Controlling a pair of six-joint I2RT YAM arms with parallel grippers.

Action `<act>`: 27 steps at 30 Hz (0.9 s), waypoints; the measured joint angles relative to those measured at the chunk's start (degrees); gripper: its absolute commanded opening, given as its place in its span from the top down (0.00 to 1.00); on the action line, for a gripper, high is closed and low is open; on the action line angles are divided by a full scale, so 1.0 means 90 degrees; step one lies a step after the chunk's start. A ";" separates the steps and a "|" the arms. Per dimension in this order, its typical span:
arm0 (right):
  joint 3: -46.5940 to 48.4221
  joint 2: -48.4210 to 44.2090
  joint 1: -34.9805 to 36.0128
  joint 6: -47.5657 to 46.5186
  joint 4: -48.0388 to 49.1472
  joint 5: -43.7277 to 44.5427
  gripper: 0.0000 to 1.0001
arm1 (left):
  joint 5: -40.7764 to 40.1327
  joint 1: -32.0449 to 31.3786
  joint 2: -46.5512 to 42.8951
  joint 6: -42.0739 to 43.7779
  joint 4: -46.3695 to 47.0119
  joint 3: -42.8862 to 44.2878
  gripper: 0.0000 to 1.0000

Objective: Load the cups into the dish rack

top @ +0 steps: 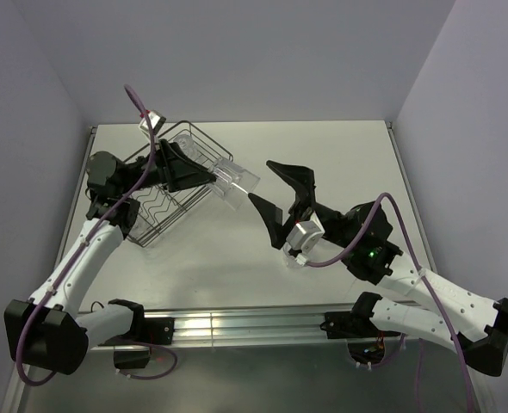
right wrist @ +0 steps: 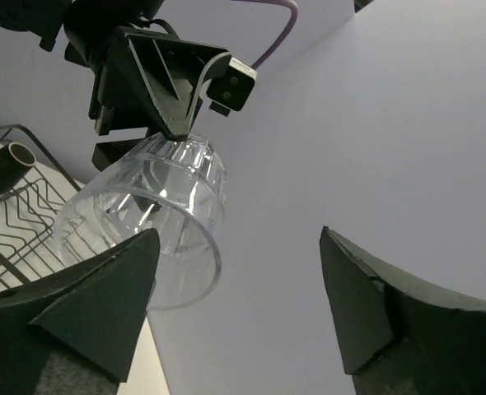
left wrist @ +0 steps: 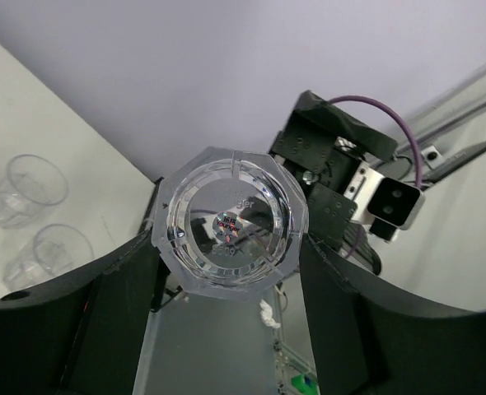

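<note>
My left gripper (top: 213, 176) is shut on a clear ribbed glass tumbler (top: 241, 179) and holds it on its side in the air, just right of the black wire dish rack (top: 155, 206). In the left wrist view the tumbler's base (left wrist: 231, 222) sits between the two fingers (left wrist: 119, 296). My right gripper (top: 278, 196) is open and empty, a short way right of the tumbler's mouth (right wrist: 152, 222). A small dark brown mug (right wrist: 8, 160) lies in the rack (right wrist: 12, 218). Two more clear tumblers (left wrist: 29, 188) stand on the table.
The rack stands at the far left of the white table (top: 323, 155). Grey walls close in the back and both sides. A metal rail (top: 245, 325) runs along the near edge between the arm bases.
</note>
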 measured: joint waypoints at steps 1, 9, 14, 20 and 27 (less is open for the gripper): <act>-0.0002 -0.0017 0.0002 -0.0002 -0.0027 0.0027 0.04 | 0.0000 0.0107 0.0000 0.0104 -0.0126 0.0000 1.00; -0.0134 -0.0255 0.0005 0.0039 -0.0121 0.0321 0.00 | -0.0034 0.1151 0.0214 0.1511 -0.1520 0.0678 1.00; -0.0204 -0.0306 0.0005 0.0104 -0.0236 0.0617 0.00 | -0.0525 0.1617 0.0648 0.3189 -0.2863 0.1707 1.00; -0.0165 -0.0265 0.0005 0.0398 -0.0595 0.1083 0.00 | -0.2154 0.1654 0.1375 0.5425 -0.4692 0.2883 1.00; 0.0427 0.0240 -0.0306 0.1141 -0.1569 0.1494 0.00 | -0.3905 0.1659 0.2069 0.6832 -0.5700 0.3201 1.00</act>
